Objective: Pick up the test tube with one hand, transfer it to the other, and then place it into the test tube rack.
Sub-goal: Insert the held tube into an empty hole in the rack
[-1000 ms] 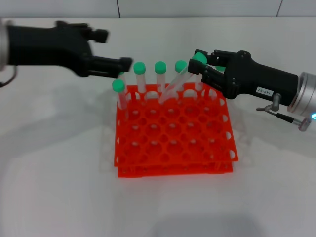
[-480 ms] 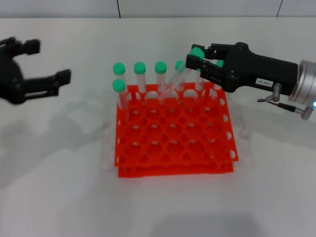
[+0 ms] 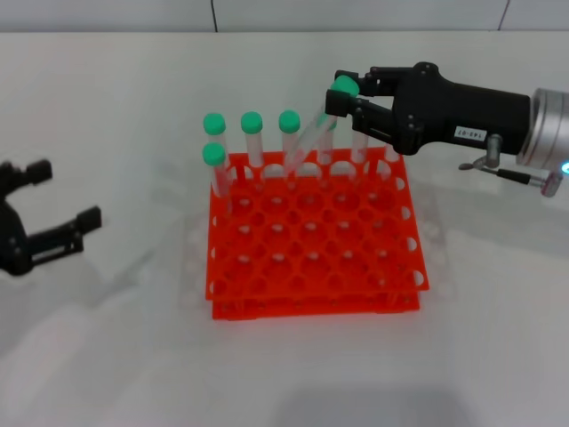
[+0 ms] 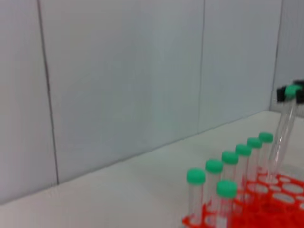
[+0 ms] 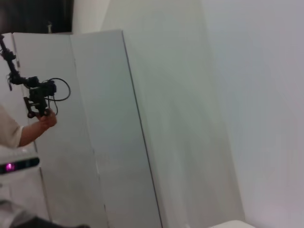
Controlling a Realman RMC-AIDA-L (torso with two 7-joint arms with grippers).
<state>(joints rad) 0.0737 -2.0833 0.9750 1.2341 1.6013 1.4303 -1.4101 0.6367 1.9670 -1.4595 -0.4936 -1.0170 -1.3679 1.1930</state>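
Observation:
The test tube hangs slanted, its green cap pinched in my right gripper, the black one with the white label. Its tip reaches down to the back row of the orange test tube rack; I cannot tell if it is inside a hole. In the left wrist view the held tube leans over the rack. My left gripper is open and empty, low at the far left, well away from the rack. The right wrist view shows none of these things.
Several other green-capped tubes stand upright in the rack's back row, and one stands in the second row at the left corner. They also show in the left wrist view. The rack stands on a white table.
My left gripper has drawn back from the rack's back row to the far left and nearer me. My right gripper has shifted slightly left and up with the tube.

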